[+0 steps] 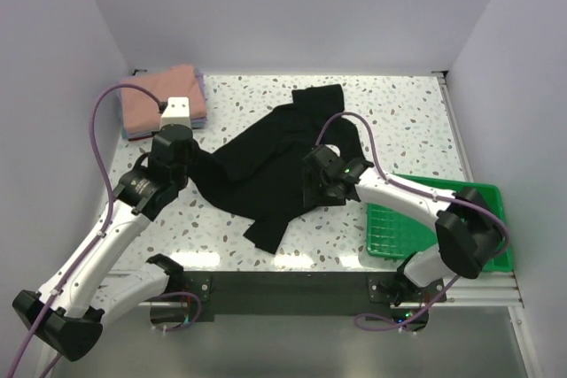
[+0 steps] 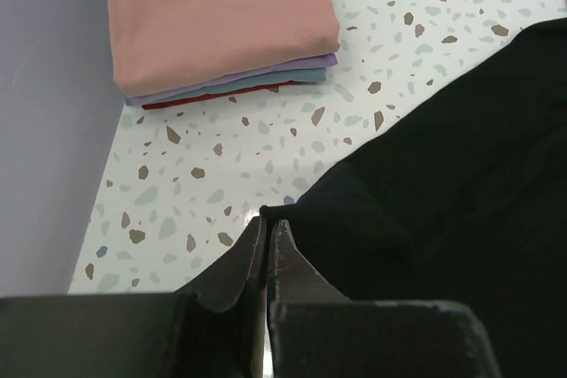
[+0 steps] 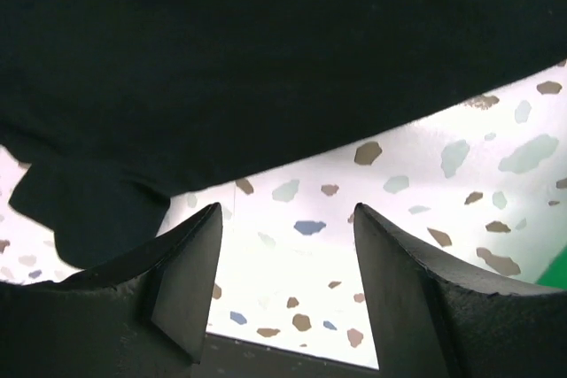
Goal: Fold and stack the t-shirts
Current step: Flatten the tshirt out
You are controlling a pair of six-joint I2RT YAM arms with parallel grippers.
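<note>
Sprawling across the speckled white terrazzo table (image 1: 399, 104), the crumpled black cotton t-shirt (image 1: 266, 165) fills the middle of the overhead view. The folded stack of salmon-pink, lavender and bluish shirts (image 1: 164, 104) lies apart from it at its far left, and the green plastic tray (image 1: 390, 227) sits near its right. Left wrist view: the left gripper (image 2: 267, 223) is pinched tight on the t-shirt's left edge. Right wrist view: the right gripper (image 3: 285, 214) gapes wide, holding nothing, just beside the t-shirt's edge.

folded stack (image 1: 146, 104) far-left | loose shirt (image 1: 266, 161) centre | tray (image 1: 394, 235) near-right
</note>
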